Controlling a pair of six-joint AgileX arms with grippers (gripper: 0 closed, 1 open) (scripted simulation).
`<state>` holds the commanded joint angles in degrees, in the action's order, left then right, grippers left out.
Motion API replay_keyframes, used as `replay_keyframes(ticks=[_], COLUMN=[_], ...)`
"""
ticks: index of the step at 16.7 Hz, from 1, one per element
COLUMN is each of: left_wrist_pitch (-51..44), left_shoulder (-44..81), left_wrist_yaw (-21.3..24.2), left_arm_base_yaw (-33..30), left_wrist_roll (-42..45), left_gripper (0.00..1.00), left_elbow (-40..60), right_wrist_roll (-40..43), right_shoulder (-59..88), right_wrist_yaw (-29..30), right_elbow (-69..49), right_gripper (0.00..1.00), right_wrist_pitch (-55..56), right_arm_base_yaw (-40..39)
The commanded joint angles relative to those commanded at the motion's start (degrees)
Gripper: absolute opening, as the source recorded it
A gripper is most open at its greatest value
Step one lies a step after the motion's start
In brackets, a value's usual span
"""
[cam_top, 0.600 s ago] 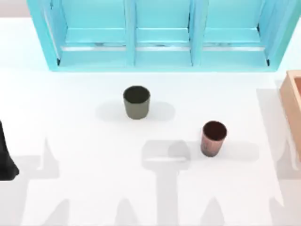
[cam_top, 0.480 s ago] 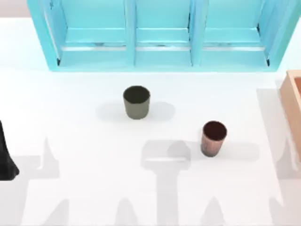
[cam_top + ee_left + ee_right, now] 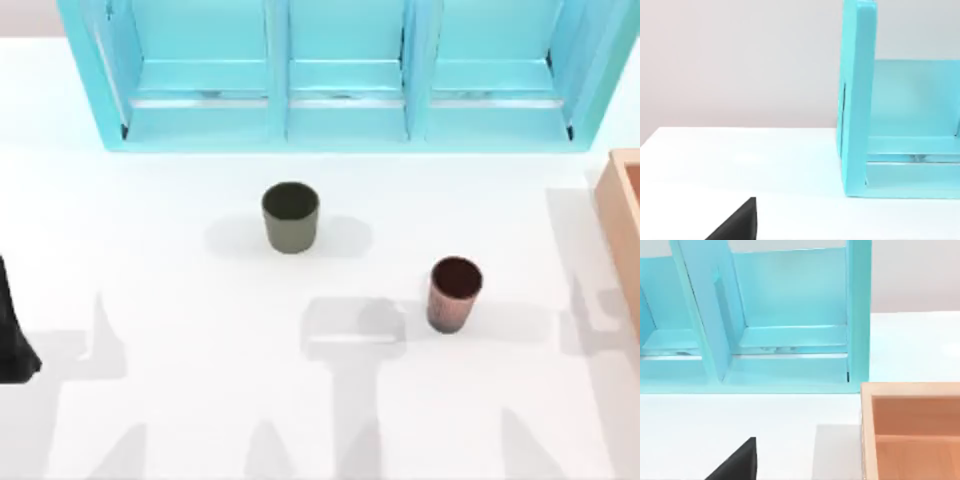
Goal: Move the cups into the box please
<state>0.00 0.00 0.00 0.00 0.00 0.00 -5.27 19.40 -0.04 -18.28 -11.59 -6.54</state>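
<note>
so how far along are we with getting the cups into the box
Nothing is done yet. The olive-grey tapered cup and the reddish-brown coppery cup both stand upright on the white table, apart from the tan wooden box at the right edge. Neither is held, so both moves remain.

White table (image 3: 180,400), olive-grey cup (image 3: 291,217), coppery cup (image 3: 454,294), tan box (image 3: 622,225), turquoise shelf unit (image 3: 340,75)

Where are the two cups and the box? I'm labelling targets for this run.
olive-grey cup (image 3: 291,225), top view, on its outer side wall.
reddish-brown cup (image 3: 453,303), top view, on its outer side wall.
box (image 3: 867,430), right wrist view, on its thick near wall.
</note>
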Motion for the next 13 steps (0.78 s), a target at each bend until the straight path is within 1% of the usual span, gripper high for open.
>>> replay_keyframes(ticks=[5,13], left_wrist_pitch=[0.0,0.0], left_shoulder=[0.0,0.0], left_wrist_yaw=[0.0,0.0], left_arm_base_yaw=[0.0,0.0], left_wrist_roll=[0.0,0.0], left_gripper=[1.0,1.0], left_elbow=[0.0,0.0], right_wrist_roll=[-7.4,-21.2], right_shoulder=[26.3,74.0], right_wrist_yaw=[1.5,6.1], right_elbow=[-22.7,-65.5], right_gripper=[1.0,1.0], right_wrist_pitch=[-15.8,-43.6], right_arm_base_yaw=[-8.2,-22.6])
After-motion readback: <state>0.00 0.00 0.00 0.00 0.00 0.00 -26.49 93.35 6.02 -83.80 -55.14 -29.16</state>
